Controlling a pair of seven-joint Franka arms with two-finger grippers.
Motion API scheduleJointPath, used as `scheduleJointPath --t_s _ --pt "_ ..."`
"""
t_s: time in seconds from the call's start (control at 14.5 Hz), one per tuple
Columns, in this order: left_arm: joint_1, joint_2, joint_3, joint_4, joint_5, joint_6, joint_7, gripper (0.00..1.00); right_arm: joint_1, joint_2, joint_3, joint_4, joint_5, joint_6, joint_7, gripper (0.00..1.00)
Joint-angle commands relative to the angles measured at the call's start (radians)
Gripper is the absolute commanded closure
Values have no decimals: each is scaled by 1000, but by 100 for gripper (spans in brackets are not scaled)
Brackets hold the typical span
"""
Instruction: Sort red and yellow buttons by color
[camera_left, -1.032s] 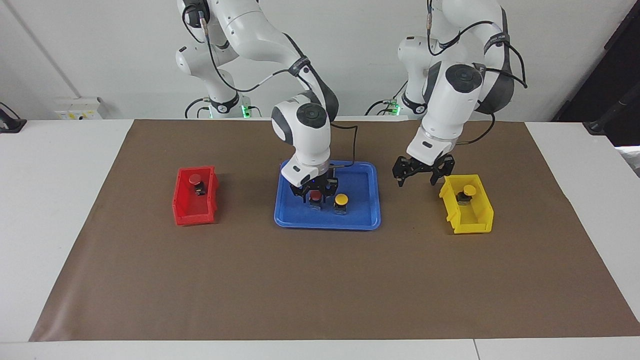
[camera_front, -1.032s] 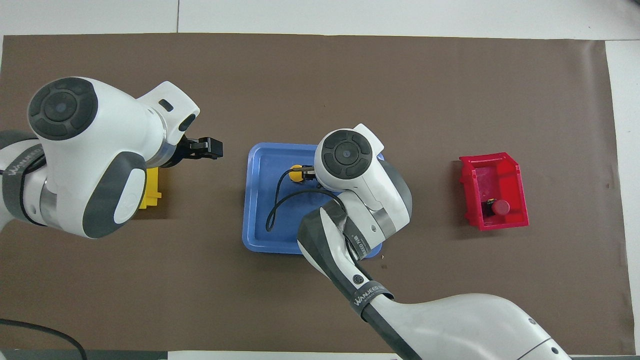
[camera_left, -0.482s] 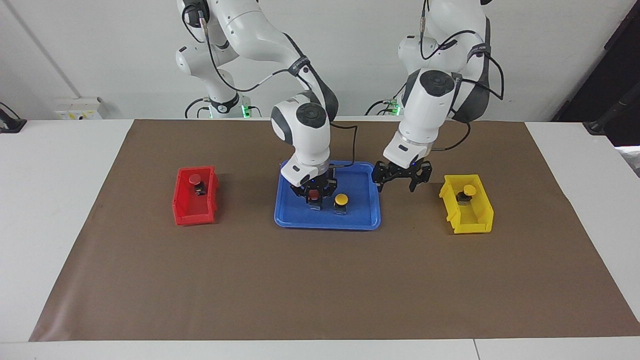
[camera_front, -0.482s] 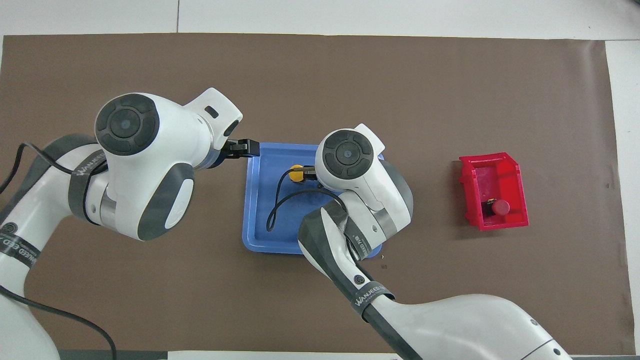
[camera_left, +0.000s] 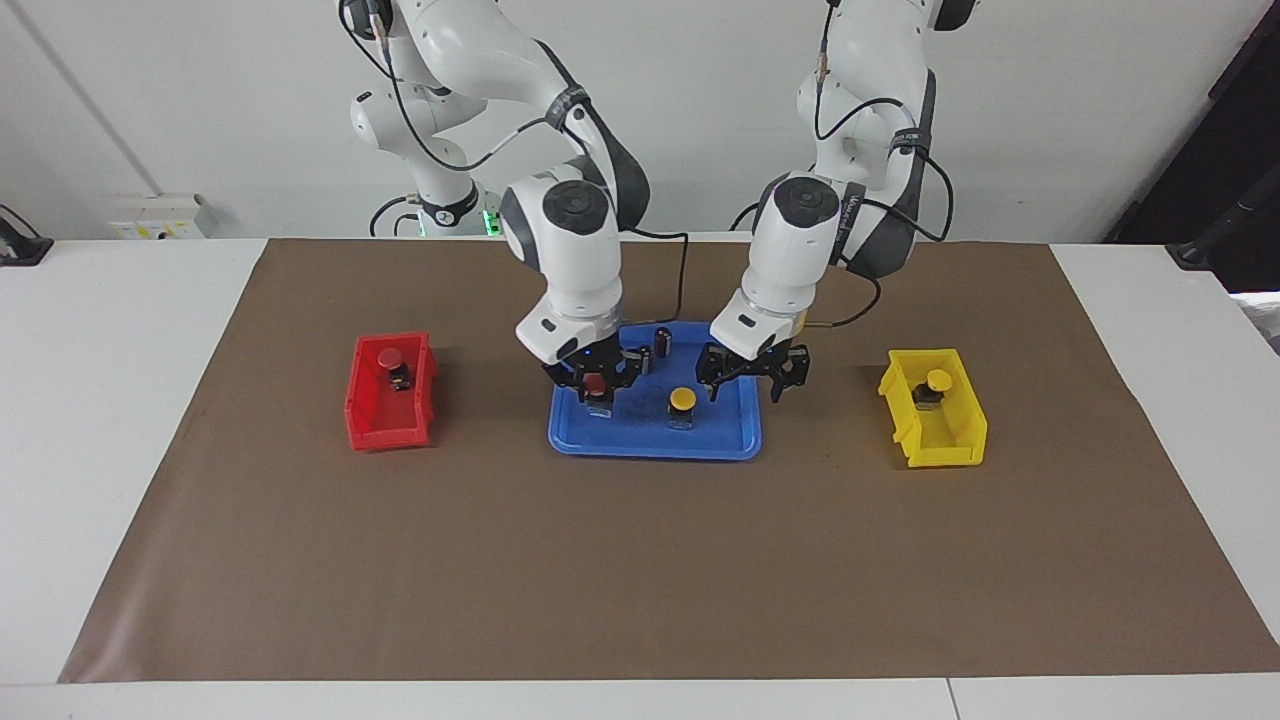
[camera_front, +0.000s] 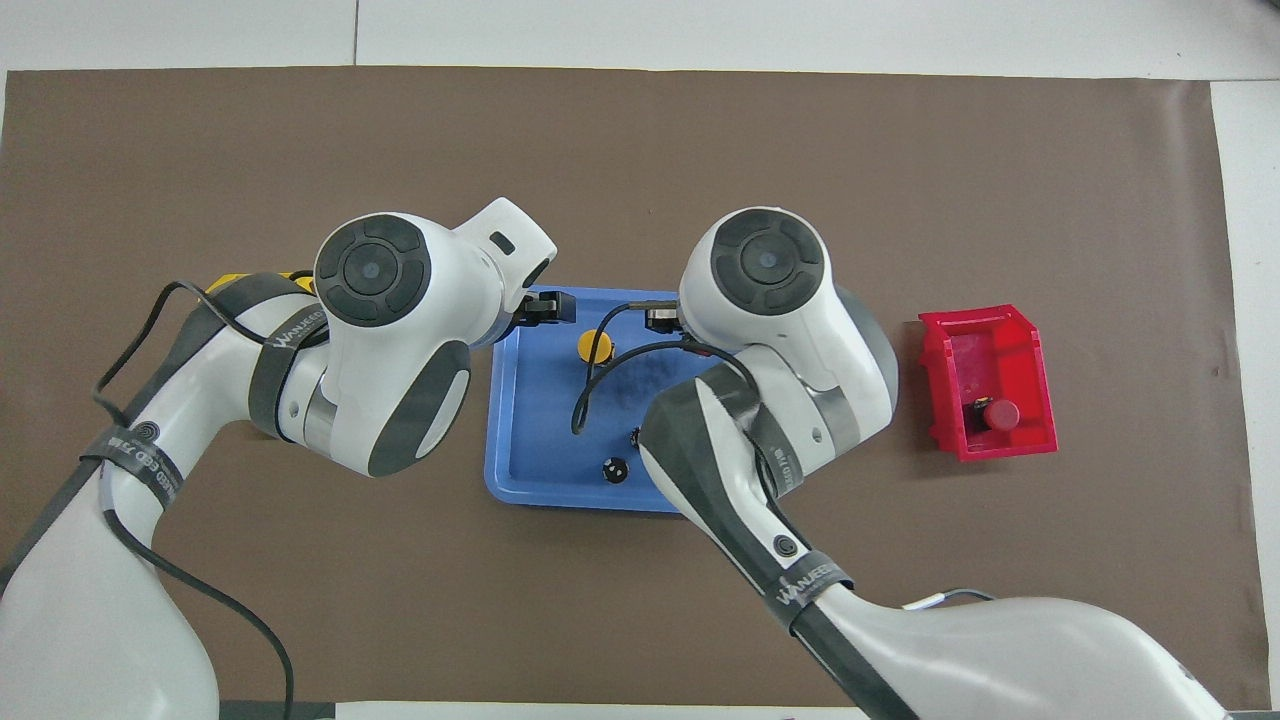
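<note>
My right gripper (camera_left: 596, 388) is shut on a red button (camera_left: 595, 384), held just above the blue tray (camera_left: 655, 443) at its end toward the right arm. In the overhead view the arm's wrist hides that grip. A yellow button (camera_left: 682, 400) (camera_front: 594, 345) stands on the tray. My left gripper (camera_left: 745, 384) (camera_front: 545, 308) hangs open and empty over the tray's edge toward the left arm, beside the yellow button. Another red button (camera_left: 390, 358) (camera_front: 1003, 413) lies in the red bin (camera_left: 388, 425) (camera_front: 990, 335). A second yellow button (camera_left: 938, 380) lies in the yellow bin (camera_left: 940, 445).
A small dark cylinder (camera_left: 662, 340) (camera_front: 615, 470) stands on the tray's side nearer to the robots. The brown mat (camera_left: 640, 570) covers the table around the tray and bins. In the overhead view the left arm hides most of the yellow bin.
The right gripper closed on the red button and carried it a little toward the right arm's end of the tray. The left gripper swung from beside the yellow bin to over the tray's edge.
</note>
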Motion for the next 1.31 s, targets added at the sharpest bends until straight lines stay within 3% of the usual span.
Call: scheduleJointPath --t_s 0.0,0.21,0.41,0.62,0.69,0.83,0.96,1.24 --pt "-66 58 17 35 -9 30 -63 1 -106 -102 9 -19 10 -103 -153 65" --pt "-91 122 17 94 -9 25 -95 2 -250 -153 6 -16 9 -189 -366 65" --pt "-100 123 17 91 -9 16 -111 6 -396 -164 6 -29 10 -223 -613 65" --pt "-115 123 18 91 -9 -8 -154 26 -422 -178 4 -78 9 -198 -675 65" --pt "-116 123 18 92 -9 -22 -173 54 -422 -194 4 -113 9 -158 -680 65" --pt "-123 120 18 92 -9 -63 -187 72 -435 -211 4 -211 9 -51 -703 65" --pt "-131 119 18 92 -9 -87 -193 97 -438 -211 4 -272 9 16 -731 65" --pt "-119 109 26 169 -9 -189 -220 98 -455 -221 4 -358 9 106 -751 65"
